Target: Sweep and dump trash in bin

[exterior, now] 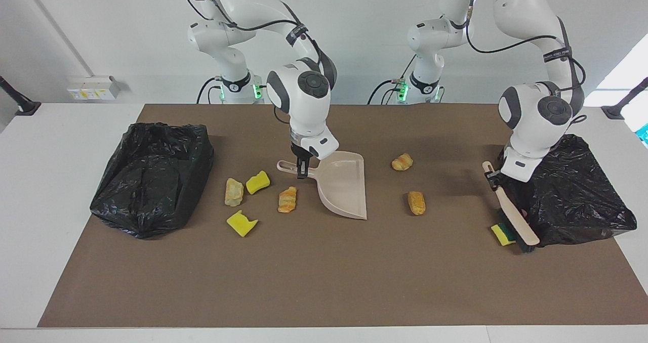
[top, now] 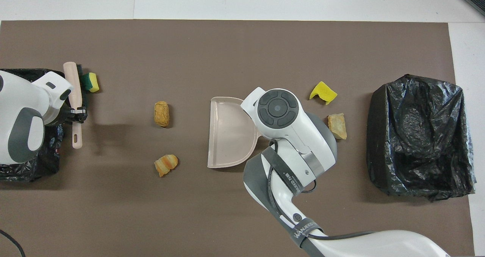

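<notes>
My right gripper (exterior: 302, 170) is shut on the handle of the beige dustpan (exterior: 344, 183) (top: 229, 135) at mid-mat, its mouth turned toward the left arm's end. My left gripper (exterior: 492, 177) (top: 77, 111) is shut on the beige brush (exterior: 512, 215) (top: 71, 80). The bristle end rests against the green-backed sponge (exterior: 502, 233) (top: 91, 82), beside the bin (exterior: 572, 196). Two pastry pieces (exterior: 402, 162) (exterior: 417, 202) lie between pan and brush. Toward the right arm's end lie two more pastry bits (exterior: 287, 200) (exterior: 234, 191) and two yellow sponge chunks (exterior: 257, 182) (exterior: 242, 223).
A second black-bagged bin (exterior: 152, 176) (top: 420, 135) stands at the right arm's end of the brown mat (exterior: 324, 282). White table border surrounds the mat. The right arm's wrist hides the pan's handle in the overhead view.
</notes>
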Controlling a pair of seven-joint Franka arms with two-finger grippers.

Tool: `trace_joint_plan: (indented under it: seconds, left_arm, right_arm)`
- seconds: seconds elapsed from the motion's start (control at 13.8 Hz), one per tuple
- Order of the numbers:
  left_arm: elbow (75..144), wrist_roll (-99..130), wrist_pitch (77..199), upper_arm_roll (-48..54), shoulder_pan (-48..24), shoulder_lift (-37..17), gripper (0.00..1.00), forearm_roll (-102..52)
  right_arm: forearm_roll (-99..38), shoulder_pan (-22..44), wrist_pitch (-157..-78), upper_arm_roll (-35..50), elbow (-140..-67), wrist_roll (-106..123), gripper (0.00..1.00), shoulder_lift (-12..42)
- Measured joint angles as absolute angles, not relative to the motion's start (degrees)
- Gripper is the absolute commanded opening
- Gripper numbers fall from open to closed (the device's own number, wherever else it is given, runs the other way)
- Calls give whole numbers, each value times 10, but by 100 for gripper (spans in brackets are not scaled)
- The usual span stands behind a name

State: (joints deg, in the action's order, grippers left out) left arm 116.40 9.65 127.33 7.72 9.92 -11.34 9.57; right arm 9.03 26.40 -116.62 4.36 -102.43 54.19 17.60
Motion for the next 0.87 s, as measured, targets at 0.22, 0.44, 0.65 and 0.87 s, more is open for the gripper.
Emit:
trace_joint_plan:
  seconds: [0.22, 0.44, 0.65, 0.87]
  left_arm:
    - [1164, 97, 1273, 83, 76, -114, 0, 96]
    - [1164, 123, 1253, 88, 16, -113, 0, 87]
    - [1164, 158, 1223, 90, -60, -107, 0, 53]
    - [1164, 216, 1195, 92, -141, -97, 0, 39]
  right_arm:
    - [90, 264, -1167, 44, -1026, 542, 0, 176]
    - [90, 264, -1168, 44, -1027, 542, 0, 176]
    - [90, 264, -1171, 44, -1029, 542, 0, 176]
    - [90, 264, -1172, 44, -1030, 542, 0, 176]
